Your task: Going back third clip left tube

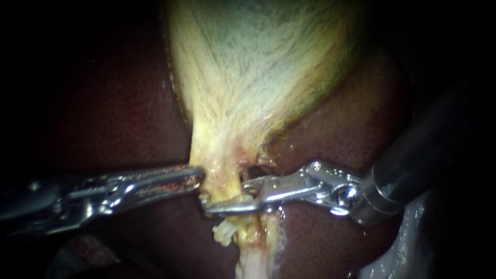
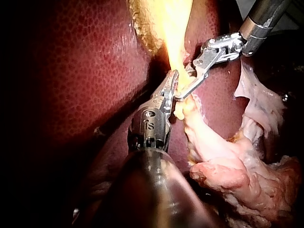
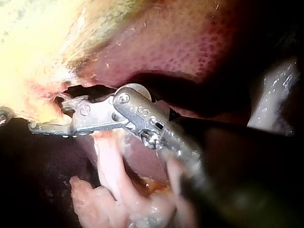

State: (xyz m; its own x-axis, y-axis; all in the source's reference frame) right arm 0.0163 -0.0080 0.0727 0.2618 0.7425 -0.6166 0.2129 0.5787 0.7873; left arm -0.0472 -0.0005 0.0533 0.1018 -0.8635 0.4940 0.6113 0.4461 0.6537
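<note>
The pale yellow gallbladder (image 1: 248,67) narrows to a neck over the dark red liver (image 1: 103,113). My left instrument (image 1: 199,176) comes in from the left, its jaws shut on the side of that neck; in the left wrist view the left instrument (image 2: 174,78) pinches the yellow tissue. My right instrument (image 1: 225,196) reaches in from the right with a gap between its jaws, which straddle the pale tube (image 1: 253,243) just below the neck. The right wrist view shows the right instrument (image 3: 45,114) with one jaw on each side of the tissue. I cannot make out a clip.
A frayed pale stub (image 1: 225,235) hangs beside the tube. Loose pinkish-white fatty tissue (image 2: 237,175) lies beside the liver, under the right instrument's shaft (image 1: 413,155). Liver surface surrounds the working spot on both sides.
</note>
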